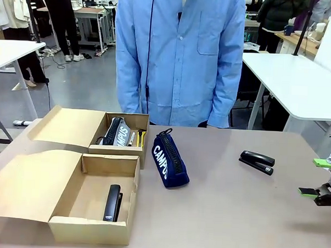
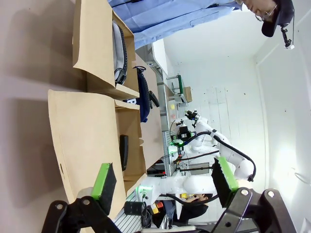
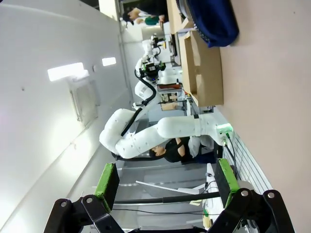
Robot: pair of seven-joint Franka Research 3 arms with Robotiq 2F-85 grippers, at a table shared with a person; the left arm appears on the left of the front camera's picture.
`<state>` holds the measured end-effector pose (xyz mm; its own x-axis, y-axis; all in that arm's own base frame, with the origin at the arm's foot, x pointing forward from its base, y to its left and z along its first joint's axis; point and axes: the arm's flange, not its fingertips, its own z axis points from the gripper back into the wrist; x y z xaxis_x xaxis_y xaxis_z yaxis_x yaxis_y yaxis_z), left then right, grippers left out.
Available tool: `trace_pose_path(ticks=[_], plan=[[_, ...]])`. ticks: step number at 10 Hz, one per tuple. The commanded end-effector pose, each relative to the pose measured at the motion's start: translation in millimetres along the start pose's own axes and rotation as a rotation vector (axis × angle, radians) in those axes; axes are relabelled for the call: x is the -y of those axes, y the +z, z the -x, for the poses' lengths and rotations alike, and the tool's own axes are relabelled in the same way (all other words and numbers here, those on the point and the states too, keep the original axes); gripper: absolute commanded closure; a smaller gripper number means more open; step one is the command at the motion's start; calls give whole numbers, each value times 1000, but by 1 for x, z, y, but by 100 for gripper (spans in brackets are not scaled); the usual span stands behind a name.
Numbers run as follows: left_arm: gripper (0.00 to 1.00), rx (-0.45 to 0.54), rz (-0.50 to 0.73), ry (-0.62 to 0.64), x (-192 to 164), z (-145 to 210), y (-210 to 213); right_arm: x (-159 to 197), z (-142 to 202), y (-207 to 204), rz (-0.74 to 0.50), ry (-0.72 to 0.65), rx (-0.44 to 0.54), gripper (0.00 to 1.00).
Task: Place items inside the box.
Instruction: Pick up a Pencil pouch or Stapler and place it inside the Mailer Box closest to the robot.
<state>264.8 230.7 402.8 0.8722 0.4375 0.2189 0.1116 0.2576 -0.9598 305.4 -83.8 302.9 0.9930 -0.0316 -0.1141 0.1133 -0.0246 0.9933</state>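
Observation:
Two open cardboard boxes stand at the table's left. The far box [image 1: 144, 135] holds a grey "CAMPUS" pouch [image 1: 117, 133] and a yellow utility knife [image 1: 140, 138]. The near box [image 1: 89, 230] holds a long black item [image 1: 113, 202] that looks like a stapler. A navy "CAMPUS" pouch [image 1: 170, 159] lies mid-table beside the boxes. A black stapler [image 1: 256, 162] rests to the right. My right gripper [image 1: 316, 178] hovers open at the right edge, apart from the stapler; its wrist view shows open jaws [image 3: 165, 182] and the navy pouch [image 3: 214, 22]. My left gripper [image 2: 165, 182] is open and empty to the left of the near box's flap [image 2: 82, 136].
A person in a blue shirt [image 1: 176, 58] stands at the far edge, hands out of view. Both box lids lie folded out to the left. Bare tabletop [image 1: 233, 215] stretches across the middle and right. White tables [image 1: 299, 80] stand behind.

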Motion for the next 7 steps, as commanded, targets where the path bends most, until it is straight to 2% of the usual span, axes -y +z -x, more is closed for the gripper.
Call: trace_pose_path(ticks=[1,2,3,5,7], plan=[[0,-1,14,-17,1,2,0,-5,1,1,13,-21,7,0],[0,-1,14,-17,1,2,0,0,0,0,0,0,0,0],[0,-1,14,-17,1,2,0,-15,-10,-25,142,38,-18,0],[0,-1,14,-17,1,2,0,-78,-28,-94,415,119,-69,0],[0,-1,14,-17,1,2,0,-121,-26,-190,735,152,-90,0]])
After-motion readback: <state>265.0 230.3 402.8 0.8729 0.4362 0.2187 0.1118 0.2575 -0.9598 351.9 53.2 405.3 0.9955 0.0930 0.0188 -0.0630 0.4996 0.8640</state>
